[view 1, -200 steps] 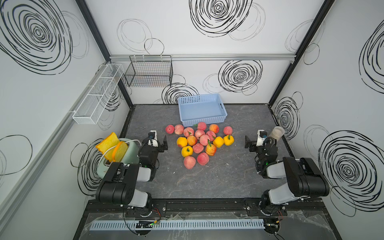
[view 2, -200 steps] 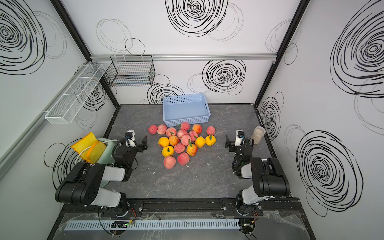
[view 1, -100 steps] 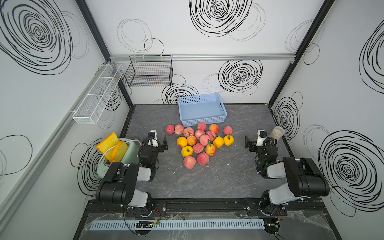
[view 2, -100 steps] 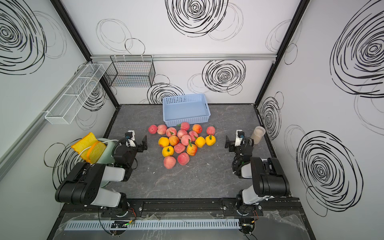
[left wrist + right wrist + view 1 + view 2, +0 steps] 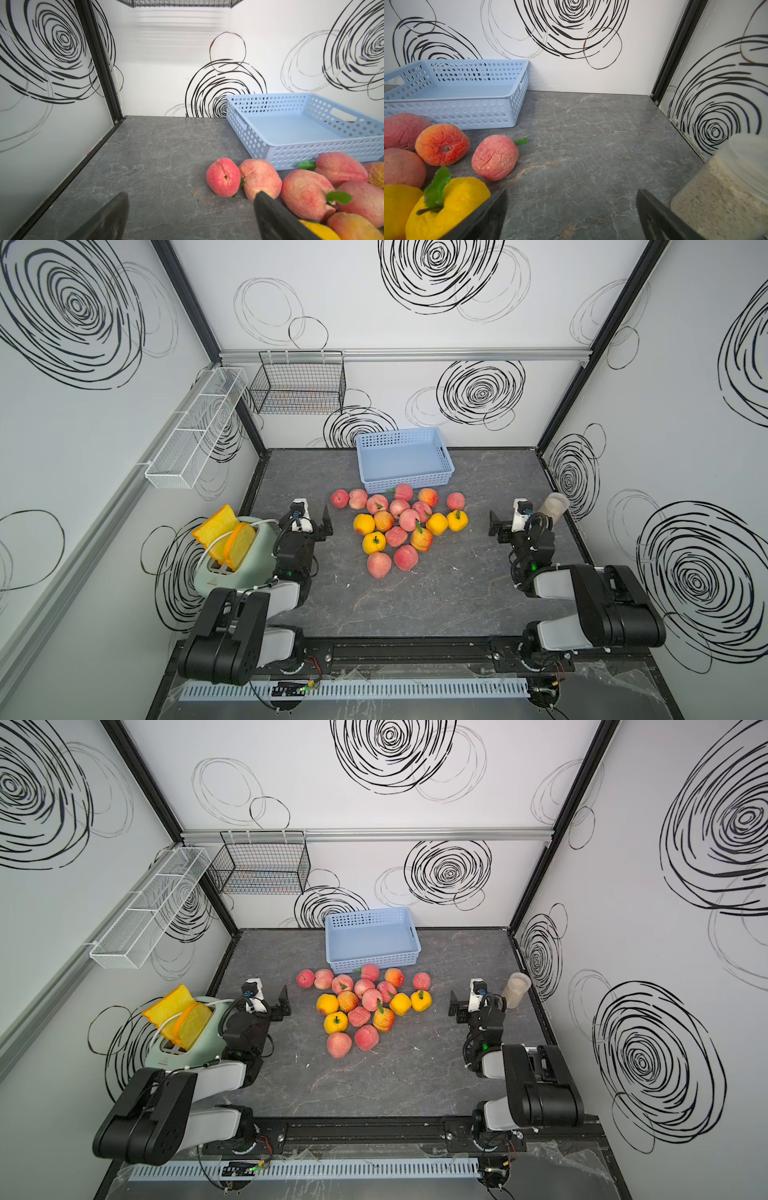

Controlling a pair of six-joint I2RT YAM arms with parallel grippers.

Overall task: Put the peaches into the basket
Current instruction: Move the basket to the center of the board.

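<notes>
The peaches [image 5: 399, 522] [image 5: 365, 1002] lie in a loose heap on the dark table, just in front of the basket; most are pink-red, a few yellow-orange. The light blue basket [image 5: 405, 484] [image 5: 376, 963] stands empty near the back wall. My left gripper [image 5: 309, 516] [image 5: 191, 197] is open, low over bare table left of the heap, with a pink peach [image 5: 223, 179] just ahead of one finger. My right gripper [image 5: 515, 522] [image 5: 572, 193] is open to the right of the heap, with nothing between its fingers; a yellow peach [image 5: 452, 203] lies beside one finger.
A mint toaster [image 5: 232, 568] with toy toast stands by the left arm. A clear jar of grains [image 5: 555, 510] [image 5: 726, 197] stands right beside the right gripper. A black wire basket [image 5: 299, 385] and a white mesh rack [image 5: 195, 431] hang on the walls.
</notes>
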